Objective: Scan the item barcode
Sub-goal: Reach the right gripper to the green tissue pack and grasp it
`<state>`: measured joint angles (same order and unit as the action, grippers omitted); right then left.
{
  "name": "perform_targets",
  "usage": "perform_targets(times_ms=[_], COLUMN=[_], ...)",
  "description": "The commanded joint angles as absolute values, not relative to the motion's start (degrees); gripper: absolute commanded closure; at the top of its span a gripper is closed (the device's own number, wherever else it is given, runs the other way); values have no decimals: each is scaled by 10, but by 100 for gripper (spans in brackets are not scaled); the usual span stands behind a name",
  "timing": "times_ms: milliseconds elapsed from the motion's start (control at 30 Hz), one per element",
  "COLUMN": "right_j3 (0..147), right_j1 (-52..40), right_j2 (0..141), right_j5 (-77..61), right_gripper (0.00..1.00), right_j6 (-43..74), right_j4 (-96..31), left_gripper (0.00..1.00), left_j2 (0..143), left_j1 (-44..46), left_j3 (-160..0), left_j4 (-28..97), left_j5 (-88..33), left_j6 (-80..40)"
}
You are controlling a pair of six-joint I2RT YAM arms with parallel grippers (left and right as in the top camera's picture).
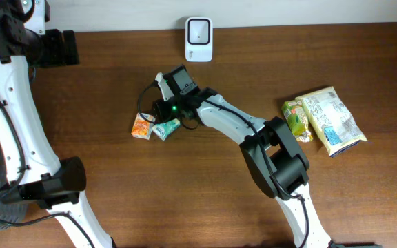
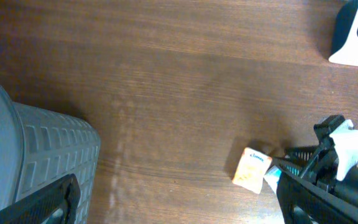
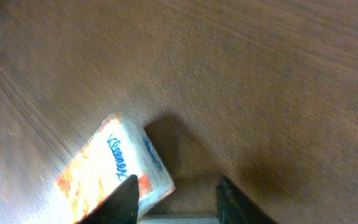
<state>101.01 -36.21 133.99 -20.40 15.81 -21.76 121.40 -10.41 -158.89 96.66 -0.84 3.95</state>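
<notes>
right gripper (image 3: 176,194): mine, low over the wood, jaws part-way apart with a gap between them. a pale packet edge fills that gap at the bottom of my wrist view. i cannot tell whether i am pinching it or only straddling it.
teal-and-white packet (image 1: 166,128): the item under my jaws, lying flat left of the table's middle, well apart from the scanner.
kleenex tissue pack (image 3: 114,168): orange and white with blue script on its face, lying flat just beside one of my jaws. it lies next to the teal-and-white packet, and i cannot tell whether the two touch.
right arm (image 1: 253,134): white links with black joints, reaching on a diagonal from the near edge out to the two small packets.
scanner (image 1: 198,31): white, with a rounded window, standing at the far edge of the table.
table (image 1: 185,200): dark brown wood grain.
green snack packet (image 1: 296,118): lying flat on my right side, well apart from my jaws.
pale snack bag (image 1: 333,120): flat, touching the green snack packet along one side.
left gripper (image 2: 179,214): jaws spread wide with nothing between them, held up over the far left of the table.
basket (image 2: 42,155): grey, with a ribbed wall, at the left edge of the left wrist view.
</notes>
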Motion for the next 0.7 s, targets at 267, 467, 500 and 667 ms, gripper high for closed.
perform_targets(times_ms=[267,467,500,667], right_j3=[1100,1100,1100,1098], right_j1=[-296,-293,-291,-266], right_j2=[1289,1291,1294,1318], right_j5=[-113,-119,-107,-70], right_gripper=[66,65,57,57], right_j6=[50,-18,-76,-82], right_j4=[-570,-683,-665,-600], left_gripper=[1,1,1,1], left_j2=[1213,1213,1213,1213], left_j1=[-106,-106,-106,-106], left_j3=[-1593,-1593,-1593,-1593], left_j4=[967,967,967,967], left_j5=[-13,-13,-13,-13], left_j6=[48,48,48,48])
